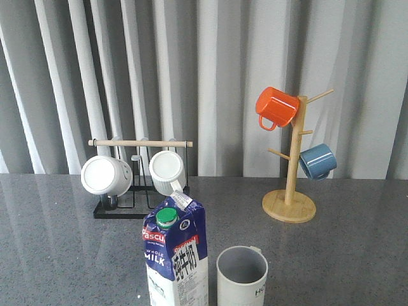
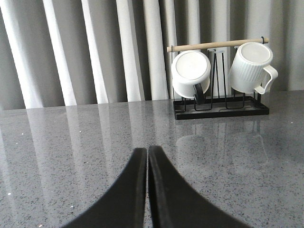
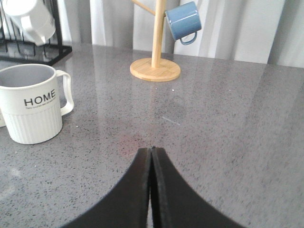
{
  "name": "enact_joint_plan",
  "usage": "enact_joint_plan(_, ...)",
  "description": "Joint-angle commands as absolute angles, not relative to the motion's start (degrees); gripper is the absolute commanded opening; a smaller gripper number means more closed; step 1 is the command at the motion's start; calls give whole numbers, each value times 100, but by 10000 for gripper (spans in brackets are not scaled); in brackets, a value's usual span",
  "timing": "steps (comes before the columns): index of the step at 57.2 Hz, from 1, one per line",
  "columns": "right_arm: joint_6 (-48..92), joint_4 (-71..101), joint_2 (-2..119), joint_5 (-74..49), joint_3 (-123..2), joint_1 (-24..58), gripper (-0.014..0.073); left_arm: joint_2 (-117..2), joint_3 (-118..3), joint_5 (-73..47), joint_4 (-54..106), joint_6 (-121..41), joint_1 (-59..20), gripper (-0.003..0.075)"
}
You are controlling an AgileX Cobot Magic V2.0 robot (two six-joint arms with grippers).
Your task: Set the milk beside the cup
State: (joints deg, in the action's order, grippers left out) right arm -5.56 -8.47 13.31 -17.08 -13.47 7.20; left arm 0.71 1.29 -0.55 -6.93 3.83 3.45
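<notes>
Milk (image 1: 176, 258): upright, just left of cup (image 1: 241, 275).
Left claw (image 2: 147, 156): closed, empty.
Right claw (image 3: 151, 156): closed, empty.

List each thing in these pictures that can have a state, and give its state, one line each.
Milk: upright, cap on, beside the cup.
Cup: upright, empty.
White mugs: hanging on the rack.
Orange mug: hung on the wooden tree.
Blue mug: hung on the tree.
Left gripper: shut, empty.
Right gripper: shut, empty.
</notes>
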Motion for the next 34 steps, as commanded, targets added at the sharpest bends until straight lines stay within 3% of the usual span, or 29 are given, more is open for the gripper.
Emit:
enact_joint_plan(1,-513,-424,870,-590,-742,383,-9,132,15,370,-673,431,344,-7)
enact_joint_plan(13,-558,97,-140,-240,17,-257,-9,132,15,370,-673,431,344,-6)
enact_joint_plan(34,-1009,-256,-131,0,210,-428,-9,132,15,364,-673,431,344,-6)
